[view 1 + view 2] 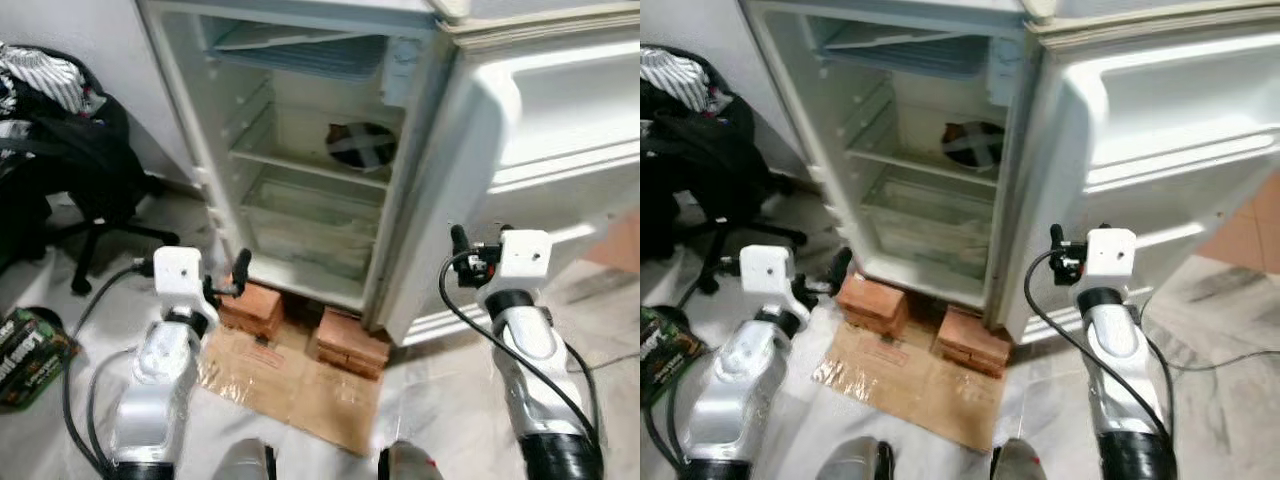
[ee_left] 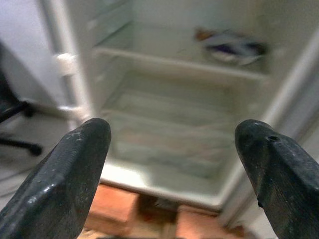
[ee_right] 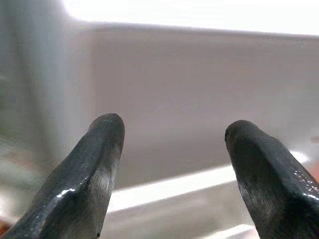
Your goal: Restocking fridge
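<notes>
Facing the fridge, which fills the upper centre of the left eye view with its door swung open to the right side of the frame. Shelves inside are white and bare apart from a dark round item with a pale cross-shaped mark, sitting at the back right of the middle shelf; can't tell what it is. Same item shows blurred in the upper right of the left wrist view.

The fridge stands on two reddish bricks, lower centre, with a flattened sheet of cardboard on the floor in front of them.

Left gripper is lower left in the eye view, raised and pointing at the lower fridge compartment, fingers spread wide, nothing between them. Right gripper is at centre right, pointing at the inner face of the open door, fingers also wide apart and holding nothing. Neither touches the fridge.

Upper left: a black office chair piled with dark and striped clothing. Far left edge, lower: a dark green printed carton on the floor, well apart from the fridge. Black cables loop off both wrists.
</notes>
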Robot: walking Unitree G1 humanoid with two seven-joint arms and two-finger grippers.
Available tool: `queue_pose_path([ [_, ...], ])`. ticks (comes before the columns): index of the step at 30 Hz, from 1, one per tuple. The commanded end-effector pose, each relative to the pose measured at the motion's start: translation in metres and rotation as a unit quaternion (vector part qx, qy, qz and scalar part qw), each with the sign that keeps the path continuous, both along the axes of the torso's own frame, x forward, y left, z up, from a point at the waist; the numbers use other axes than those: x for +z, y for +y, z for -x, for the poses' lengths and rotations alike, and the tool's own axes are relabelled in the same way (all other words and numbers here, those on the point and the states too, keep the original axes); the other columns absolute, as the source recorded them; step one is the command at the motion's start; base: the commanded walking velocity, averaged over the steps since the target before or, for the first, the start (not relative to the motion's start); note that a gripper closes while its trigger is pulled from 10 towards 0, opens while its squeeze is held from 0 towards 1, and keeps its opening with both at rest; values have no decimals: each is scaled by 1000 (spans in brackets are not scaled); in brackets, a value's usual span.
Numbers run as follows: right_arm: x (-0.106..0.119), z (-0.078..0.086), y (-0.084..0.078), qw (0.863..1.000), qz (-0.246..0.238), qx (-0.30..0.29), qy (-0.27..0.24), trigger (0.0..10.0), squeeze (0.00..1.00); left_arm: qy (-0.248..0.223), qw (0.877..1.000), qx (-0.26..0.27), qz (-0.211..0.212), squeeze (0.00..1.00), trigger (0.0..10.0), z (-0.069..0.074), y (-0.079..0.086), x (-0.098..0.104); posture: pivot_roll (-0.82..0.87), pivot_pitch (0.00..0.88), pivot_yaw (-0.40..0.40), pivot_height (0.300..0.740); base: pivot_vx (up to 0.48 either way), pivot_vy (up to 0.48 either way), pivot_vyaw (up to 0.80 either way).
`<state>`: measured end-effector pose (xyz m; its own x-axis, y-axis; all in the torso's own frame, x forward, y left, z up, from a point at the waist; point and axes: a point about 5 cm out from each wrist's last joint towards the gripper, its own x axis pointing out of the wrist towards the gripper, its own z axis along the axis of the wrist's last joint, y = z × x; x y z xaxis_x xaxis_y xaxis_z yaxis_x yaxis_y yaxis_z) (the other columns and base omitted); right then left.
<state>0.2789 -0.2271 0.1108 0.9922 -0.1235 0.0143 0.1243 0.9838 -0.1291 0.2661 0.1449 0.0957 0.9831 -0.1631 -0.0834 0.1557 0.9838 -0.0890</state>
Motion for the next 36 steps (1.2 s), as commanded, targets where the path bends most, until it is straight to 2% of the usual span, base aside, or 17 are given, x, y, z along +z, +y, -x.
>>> queue_pose_path([
  [1,-1,1,8,1000,-8,6,1,10000,0,1,1000,17,-16,0,10000,1,13,0,-15,124,42,740,0,0,0],
  [5,-7,6,9,1000,-2,3,11,10000,0,0,1000,11,-17,0,10000,1,12,0,-18,125,43,740,0,0,0],
  [9,-5,3,4,1000,-2,-7,7,10000,0,-2,1000,9,-16,0,10000,1,11,0,-19,126,45,740,0,0,0],
  [13,1,-4,0,1000,3,-11,0,10000,0,-5,1000,7,-17,0,10000,1,12,1,-17,124,45,740,0,-442,0],
  [22,3,-7,-1,1000,4,-10,-4,10000,0,-5,1000,9,-20,0,10000,2,13,0,-11,122,41,740,0,-434,0],
  [32,3,-7,0,1000,3,-8,-4,10000,0,-2,1000,10,-21,0,10000,2,14,0,-11,124,44,740,0,-391,0],
  [33,3,-7,0,1000,2,-9,-4,10000,0,-6,999,10,-34,0,10000,2,14,0,-11,124,44,740,0,-472,0],
  [36,3,-7,1,1000,3,-8,-5,10000,0,-2,1000,11,-25,0,10000,3,13,-1,-11,126,43,740,0,-467,0],
])
